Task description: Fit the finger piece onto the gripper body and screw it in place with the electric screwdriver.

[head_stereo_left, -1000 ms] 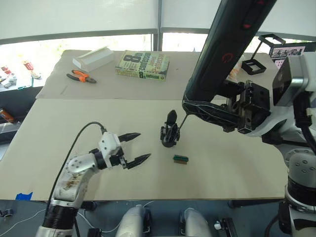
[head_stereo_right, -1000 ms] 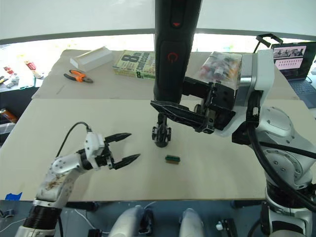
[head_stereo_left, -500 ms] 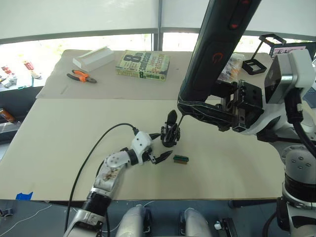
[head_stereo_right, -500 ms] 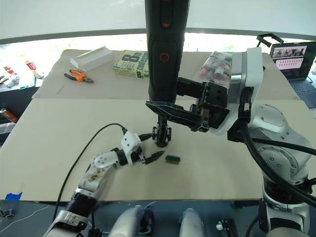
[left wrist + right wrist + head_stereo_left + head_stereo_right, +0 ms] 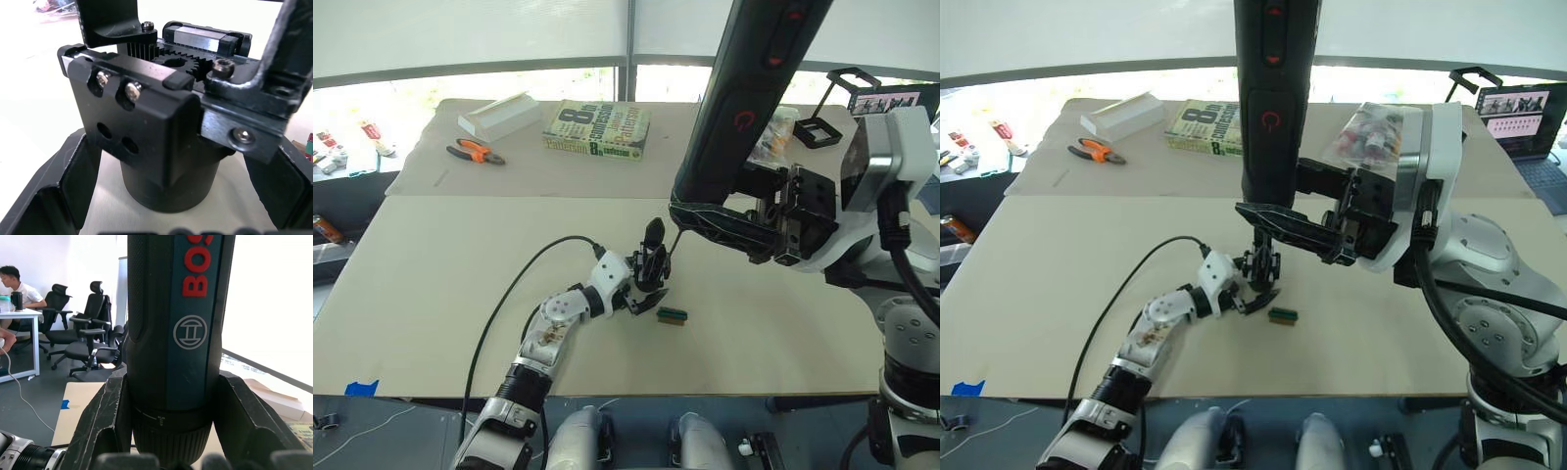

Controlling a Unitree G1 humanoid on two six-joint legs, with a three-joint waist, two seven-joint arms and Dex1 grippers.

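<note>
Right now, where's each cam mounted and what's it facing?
Left/right eye: head, looking down over the table; both arms show.
Left wrist: between the left claw fingers, close on the gripper body.
Right wrist: along the right claw, shut on the electric screwdriver.
Shared: the eye views also show gripper body, screwdriver, both claws.

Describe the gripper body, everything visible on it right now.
The gripper body is a small black assembly standing upright on the tan table: round base, boxy middle with two silver screws and two empty holes on one face, a toothed gear and rack on top, and an upright pointed finger. It looks like plastic and metal. The left gripper brackets its base, a finger on each side; actual contact can't be confirmed. The screwdriver, held by the right gripper, has its bit at the body's upper right.
</note>
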